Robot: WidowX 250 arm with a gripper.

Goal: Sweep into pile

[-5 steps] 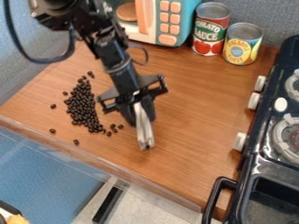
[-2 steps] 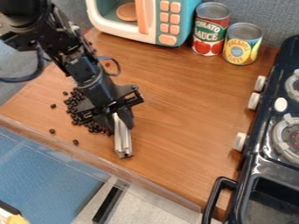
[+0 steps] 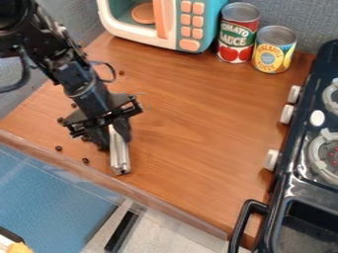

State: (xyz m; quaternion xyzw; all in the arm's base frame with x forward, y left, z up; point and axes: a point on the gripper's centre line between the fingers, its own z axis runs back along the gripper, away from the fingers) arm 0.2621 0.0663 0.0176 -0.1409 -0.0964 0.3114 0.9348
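Because the arm [image 3: 86,89] leans in over the left part of the tabletop [image 3: 191,138], most of the dark beans [image 3: 86,139] are hidden from sight; what shows of them lies around the end effector [image 3: 114,137], towards the left corner, with two apart near the front edge and one well off towards the back edge; the end effector is closed on a long silvery tool [image 3: 120,157], whose lower tip is close to the front edge; whether that tip touches the wood, I cannot tell.

The step in hand looks to be pushing the beans together from the right; the strays suggest the pile is unfinished. A stroke angled towards the front edge could roll beans off it; too hard a push could scatter them past the narrow tool; a tip held too high would ride over them; if the grip is slight, drag might twist the tool askew.
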